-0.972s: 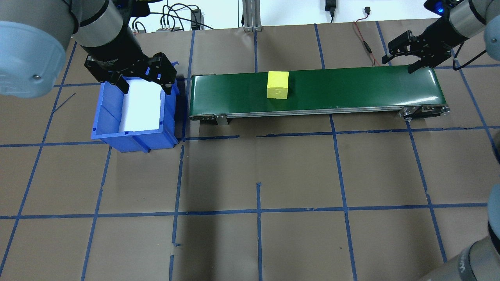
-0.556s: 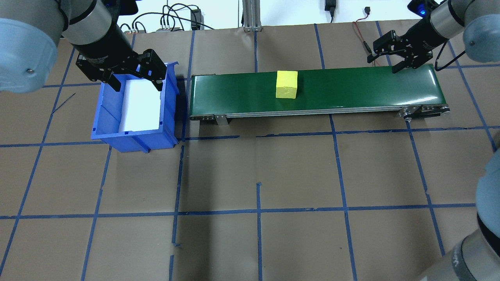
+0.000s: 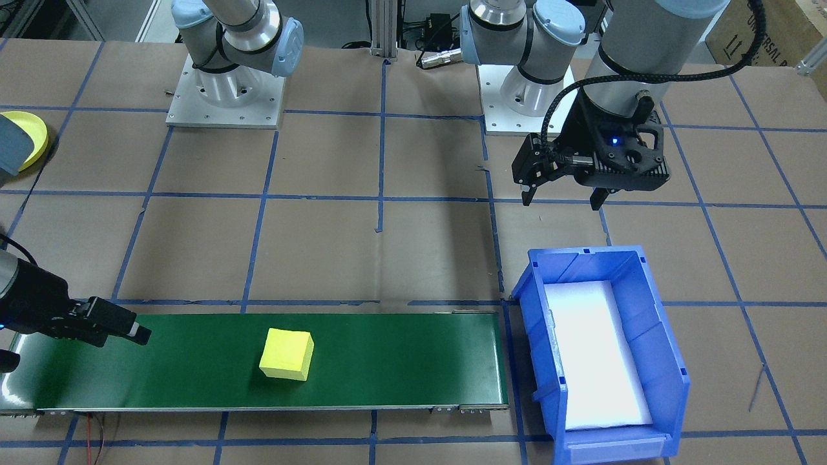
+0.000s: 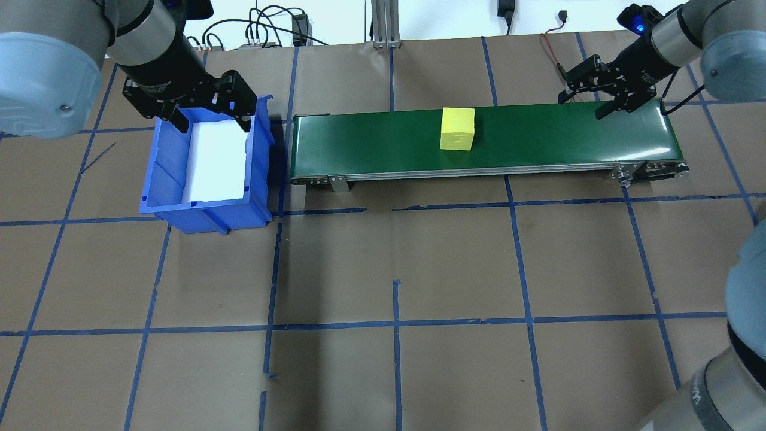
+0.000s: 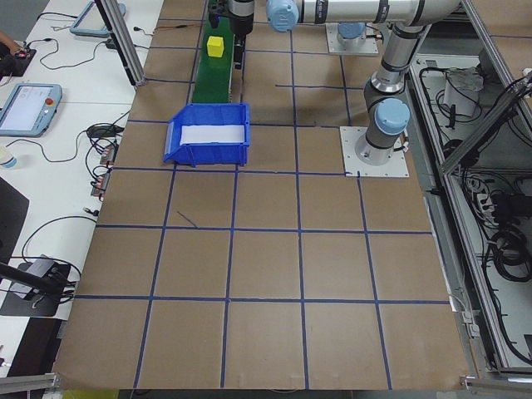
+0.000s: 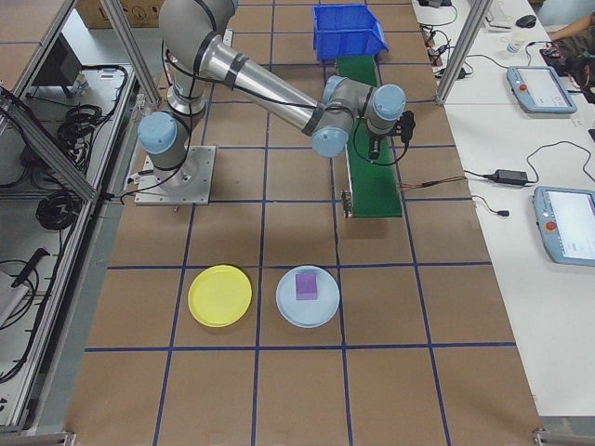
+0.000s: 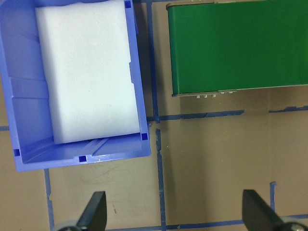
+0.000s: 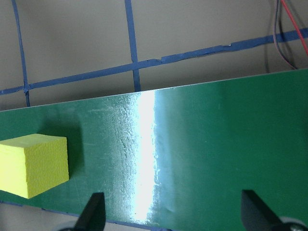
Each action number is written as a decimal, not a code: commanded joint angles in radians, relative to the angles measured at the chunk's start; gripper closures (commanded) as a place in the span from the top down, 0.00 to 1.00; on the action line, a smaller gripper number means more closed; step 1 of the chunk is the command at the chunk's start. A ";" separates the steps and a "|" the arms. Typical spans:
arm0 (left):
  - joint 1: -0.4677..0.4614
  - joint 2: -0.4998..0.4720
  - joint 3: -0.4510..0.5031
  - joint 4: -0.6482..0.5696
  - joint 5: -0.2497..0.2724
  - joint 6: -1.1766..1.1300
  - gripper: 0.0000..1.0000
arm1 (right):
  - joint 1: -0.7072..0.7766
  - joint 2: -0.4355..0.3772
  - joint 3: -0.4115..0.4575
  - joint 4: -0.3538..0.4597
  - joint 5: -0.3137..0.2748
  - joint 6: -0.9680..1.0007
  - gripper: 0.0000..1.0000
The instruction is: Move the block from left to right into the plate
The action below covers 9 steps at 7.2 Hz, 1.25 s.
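block (image 4: pixel 457 128) yellow | belt (image 4: pixel 538 134) green | bin (image 4: pixel 167 179) blue | plate (image 6: pixel 219 295) yellow

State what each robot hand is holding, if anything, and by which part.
Nothing is held. The left hand hangs open over the blue plastic bin; the right hand is open above the green conveyor belt, apart from the yellow foam cube.

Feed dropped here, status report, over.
Both grippers open, empty: left gripper over blue bin, right gripper over belt end. Yellow block mid-belt. Yellow plate empty. Path clear.
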 commanded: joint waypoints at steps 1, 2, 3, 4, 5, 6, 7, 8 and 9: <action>0.001 -0.011 0.007 0.014 0.002 -0.001 1.00 | 0.000 0.018 -0.003 0.001 0.021 -0.051 1.00; 0.007 -0.011 0.014 0.012 0.004 0.000 1.00 | 0.000 0.026 0.006 -0.009 0.032 -0.092 1.00; 0.035 -0.010 0.031 -0.009 0.013 -0.003 1.00 | 0.000 0.024 0.006 -0.012 0.034 -0.094 1.00; 0.027 0.016 0.033 -0.081 0.021 -0.003 1.00 | 0.000 0.023 0.009 -0.012 0.034 -0.093 1.00; 0.026 0.053 0.017 -0.106 0.016 -0.001 1.00 | 0.000 0.029 0.017 -0.014 0.034 -0.094 1.00; 0.020 0.091 0.001 -0.121 0.015 -0.003 1.00 | 0.000 0.029 0.020 -0.012 0.034 -0.094 1.00; 0.016 0.119 0.000 -0.168 0.007 -0.001 1.00 | 0.000 0.029 0.020 -0.014 0.034 -0.093 1.00; -0.003 0.116 0.002 -0.167 -0.020 0.000 1.00 | 0.000 0.029 0.020 -0.014 0.034 -0.090 1.00; -0.038 0.113 0.000 -0.166 -0.013 -0.001 1.00 | 0.000 0.029 0.020 -0.014 0.034 -0.090 1.00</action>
